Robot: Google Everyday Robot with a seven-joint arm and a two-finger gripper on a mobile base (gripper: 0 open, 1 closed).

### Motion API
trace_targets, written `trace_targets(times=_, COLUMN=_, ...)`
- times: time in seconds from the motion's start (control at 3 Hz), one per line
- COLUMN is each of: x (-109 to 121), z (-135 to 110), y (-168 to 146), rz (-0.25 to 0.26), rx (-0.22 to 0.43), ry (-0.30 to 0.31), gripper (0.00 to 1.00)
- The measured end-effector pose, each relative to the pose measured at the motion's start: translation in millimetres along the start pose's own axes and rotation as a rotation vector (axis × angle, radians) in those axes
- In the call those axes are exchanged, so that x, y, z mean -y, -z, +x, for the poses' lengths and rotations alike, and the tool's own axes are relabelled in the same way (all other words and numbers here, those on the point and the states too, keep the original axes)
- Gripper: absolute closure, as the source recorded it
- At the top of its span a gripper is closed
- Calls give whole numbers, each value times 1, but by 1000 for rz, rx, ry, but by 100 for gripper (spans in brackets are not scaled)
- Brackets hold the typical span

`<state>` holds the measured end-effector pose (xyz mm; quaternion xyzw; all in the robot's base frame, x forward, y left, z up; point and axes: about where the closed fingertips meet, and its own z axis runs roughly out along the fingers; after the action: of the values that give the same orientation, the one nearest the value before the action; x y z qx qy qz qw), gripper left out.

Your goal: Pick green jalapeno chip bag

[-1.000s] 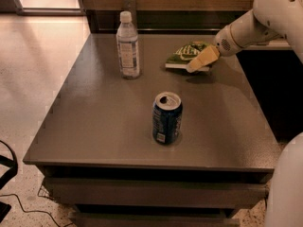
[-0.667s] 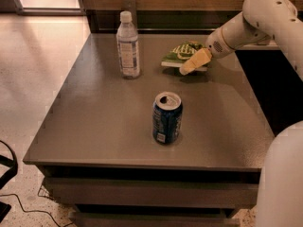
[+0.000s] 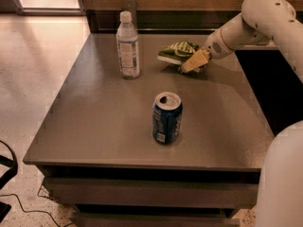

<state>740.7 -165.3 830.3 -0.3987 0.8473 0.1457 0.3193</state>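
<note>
The green jalapeno chip bag [image 3: 176,51] is a crinkled green bag with a pale edge, at the back of the dark table [image 3: 94,126], right of centre. My gripper [image 3: 193,63] reaches in from the right on the white arm [image 3: 246,25]. It is closing on the bag's right end, and one yellowish finger [image 3: 195,60] shows over the bag. The bag sits at or just above the tabletop. I cannot tell if it still touches.
A clear plastic water bottle [image 3: 128,46] stands upright at the back left of the bag. An open blue soda can [image 3: 166,117] stands mid-table, nearer the front. A dark wall panel runs behind the table. Part of the white robot body [image 3: 284,178] fills the lower right.
My gripper and arm have moved left and slightly down. The chip bag has moved left with the gripper. The bottle and the can have not moved.
</note>
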Motion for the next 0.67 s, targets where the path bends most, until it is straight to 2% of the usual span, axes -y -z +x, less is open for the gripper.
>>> trace_targets(times=0.67, x=-2, z=1, y=-7, rz=-10, rx=-5, ry=0, gripper=87)
